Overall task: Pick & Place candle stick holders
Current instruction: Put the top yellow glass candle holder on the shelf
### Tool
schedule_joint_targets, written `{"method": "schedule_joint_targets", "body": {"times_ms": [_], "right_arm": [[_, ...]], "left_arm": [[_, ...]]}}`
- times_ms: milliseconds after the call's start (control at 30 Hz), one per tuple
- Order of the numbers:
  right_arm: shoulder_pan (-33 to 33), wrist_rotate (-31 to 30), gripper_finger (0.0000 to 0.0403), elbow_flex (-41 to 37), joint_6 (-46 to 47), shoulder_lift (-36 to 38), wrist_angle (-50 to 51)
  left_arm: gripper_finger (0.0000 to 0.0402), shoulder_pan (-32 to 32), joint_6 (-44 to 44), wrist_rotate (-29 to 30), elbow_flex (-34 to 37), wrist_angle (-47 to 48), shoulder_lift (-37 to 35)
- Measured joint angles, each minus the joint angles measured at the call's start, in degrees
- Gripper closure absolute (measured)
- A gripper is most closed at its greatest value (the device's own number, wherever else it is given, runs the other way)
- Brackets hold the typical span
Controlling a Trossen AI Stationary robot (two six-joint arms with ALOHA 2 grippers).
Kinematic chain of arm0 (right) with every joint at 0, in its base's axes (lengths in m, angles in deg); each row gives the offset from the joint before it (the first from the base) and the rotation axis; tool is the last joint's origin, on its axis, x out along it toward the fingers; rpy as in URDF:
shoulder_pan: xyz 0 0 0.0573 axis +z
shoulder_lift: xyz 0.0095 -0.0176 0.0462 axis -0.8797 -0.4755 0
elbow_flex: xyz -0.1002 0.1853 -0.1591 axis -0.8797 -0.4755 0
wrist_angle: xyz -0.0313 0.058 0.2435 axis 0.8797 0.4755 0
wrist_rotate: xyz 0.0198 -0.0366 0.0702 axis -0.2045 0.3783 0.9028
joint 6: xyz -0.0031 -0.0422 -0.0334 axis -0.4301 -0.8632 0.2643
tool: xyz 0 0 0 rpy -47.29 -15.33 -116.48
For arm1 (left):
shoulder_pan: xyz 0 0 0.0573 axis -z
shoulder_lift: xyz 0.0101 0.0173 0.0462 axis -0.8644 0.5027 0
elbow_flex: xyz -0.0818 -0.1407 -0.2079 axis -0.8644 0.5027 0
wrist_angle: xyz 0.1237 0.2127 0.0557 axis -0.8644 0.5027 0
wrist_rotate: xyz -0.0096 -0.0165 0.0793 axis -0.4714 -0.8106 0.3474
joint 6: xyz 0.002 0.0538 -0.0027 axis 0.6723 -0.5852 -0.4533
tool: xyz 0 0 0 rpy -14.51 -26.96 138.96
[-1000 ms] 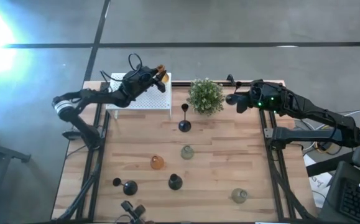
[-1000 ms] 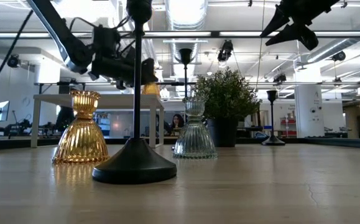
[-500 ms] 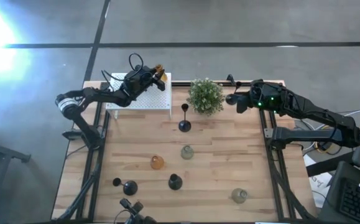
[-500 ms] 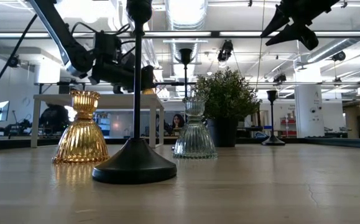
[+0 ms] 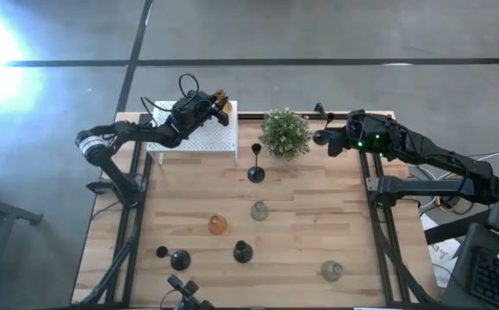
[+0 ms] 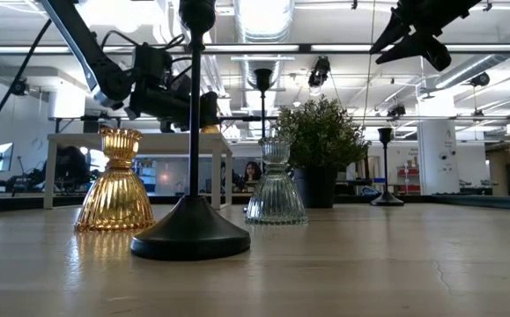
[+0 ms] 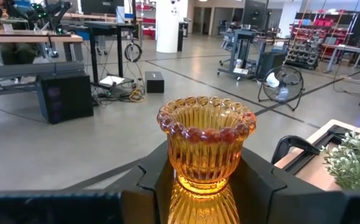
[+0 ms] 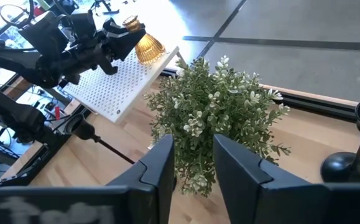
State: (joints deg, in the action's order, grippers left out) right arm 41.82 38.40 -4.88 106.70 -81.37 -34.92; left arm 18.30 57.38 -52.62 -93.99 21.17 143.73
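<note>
Amber holder up over the white box

My left fingers (image 7: pixel 206 186) are clamped on the amber candle holder (image 7: pixel 206 146), cup upright, above the white perforated box (image 5: pixel 199 131); right fingers (image 8: pixel 192 163) apart, empty. No readable writing.

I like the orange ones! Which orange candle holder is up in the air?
The amber holder clamped in the left gripper over the white box; the other amber one sits on the table.

My high camera looks straight down on the whole table (image 5: pixel 309 232). My low one sits at tabletop height, facing level across it toward the room. The left wrist camera is close behind an amber holder (image 7: pixel 206 140). The right wrist camera faces the plant (image 8: pixel 220 118), which all views share.
</note>
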Motion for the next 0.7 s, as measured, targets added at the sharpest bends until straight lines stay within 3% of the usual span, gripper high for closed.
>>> {"method": "schedule_joint_targets", "body": {"times_ms": [700], "right_arm": [[0.0,0.0,0.0294,0.0,0.2,0.1,0.0]], "left_arm": [[0.0261,0.0,3.3,-1.8,0.0,2.2,-0.2]]}}
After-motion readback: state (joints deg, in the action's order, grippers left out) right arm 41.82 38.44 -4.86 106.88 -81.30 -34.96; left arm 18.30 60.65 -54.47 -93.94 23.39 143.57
